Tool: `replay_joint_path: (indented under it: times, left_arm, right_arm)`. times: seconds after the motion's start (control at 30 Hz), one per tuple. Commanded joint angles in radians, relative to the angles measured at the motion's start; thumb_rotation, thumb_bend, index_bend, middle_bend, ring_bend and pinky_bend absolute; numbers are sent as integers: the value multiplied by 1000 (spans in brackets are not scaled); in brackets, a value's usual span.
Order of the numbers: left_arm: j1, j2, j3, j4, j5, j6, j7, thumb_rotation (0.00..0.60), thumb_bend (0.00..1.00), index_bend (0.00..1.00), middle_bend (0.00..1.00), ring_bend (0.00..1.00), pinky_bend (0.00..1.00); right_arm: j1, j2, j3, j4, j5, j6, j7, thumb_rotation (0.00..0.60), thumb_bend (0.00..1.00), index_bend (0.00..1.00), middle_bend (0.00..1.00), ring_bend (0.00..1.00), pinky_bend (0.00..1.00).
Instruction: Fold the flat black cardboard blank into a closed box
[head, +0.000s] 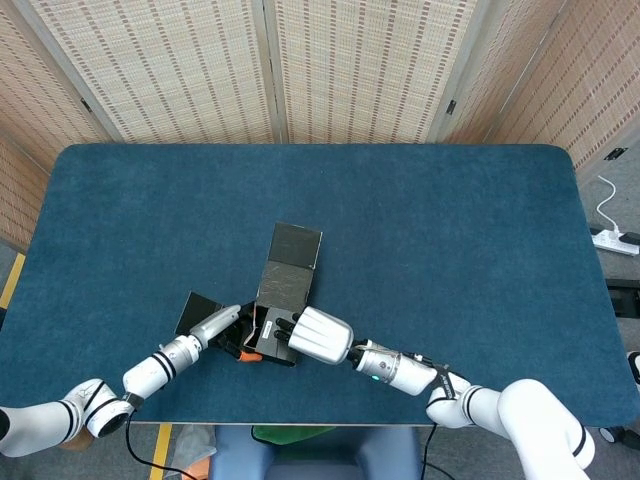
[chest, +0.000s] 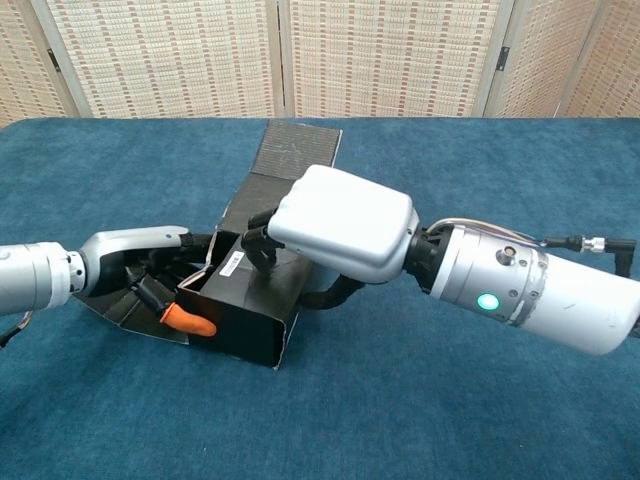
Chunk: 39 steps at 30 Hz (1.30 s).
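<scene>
Black cardboard box (chest: 250, 320), partly folded, near the table's (head: 450, 230) front edge; rear flap (chest: 296, 148) lying open toward the screens. Right hand (chest: 340, 225) rests on top, fingertips on the box's top face. Left hand (chest: 140, 270) at the box's left end, its orange-tipped finger (chest: 188, 319) against the side flap; whether it grips anything cannot be told.

Dark blue carpet-like tabletop (head: 450, 250) w/ rounded corners fills most of both views. Behind it, folding screen of woven beige panels (head: 350, 70) in pale frames. At far right on the floor, white power strip (head: 615, 240) w/ white cable (head: 603, 200) running up from it.
</scene>
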<state>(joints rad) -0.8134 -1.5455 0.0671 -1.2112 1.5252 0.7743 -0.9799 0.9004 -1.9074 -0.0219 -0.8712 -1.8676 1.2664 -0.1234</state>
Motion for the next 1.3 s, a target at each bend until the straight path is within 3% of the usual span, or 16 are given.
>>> replay_joint_path:
  times: [0.03,0.43,0.8,1.03,1.3]
  left_arm:
    - [0,2,-1,-4,0,-5,6,600,205,125,232,465,652]
    - [1,10,-7,-26,1,-16,21,600,205,72,201,459,649]
    - [3,8,-23,-43,-15,-23,52,600,206,143,245,459,650]
    - [5,-3,-37,-50,-32,-31,71,600,206,211,291,466,654]
    - [5,-10,-48,-57,-42,-40,96,600,206,220,304,467,657]
  right_arm:
    - [-2,4,-3,-7,0,3,-5,600,135,483,438,760,1000]
    - [-3,19,-12,-34,1,-7,-30,600,137,483,438,760,1000]
    - [20,31,-10,-63,6,-54,-52,600,213,496,435,760,1000]
    - [22,37,-8,-80,17,-72,-58,600,216,496,429,760,1000]
    - [34,33,0,-86,25,-90,-60,600,215,496,417,760,1000]
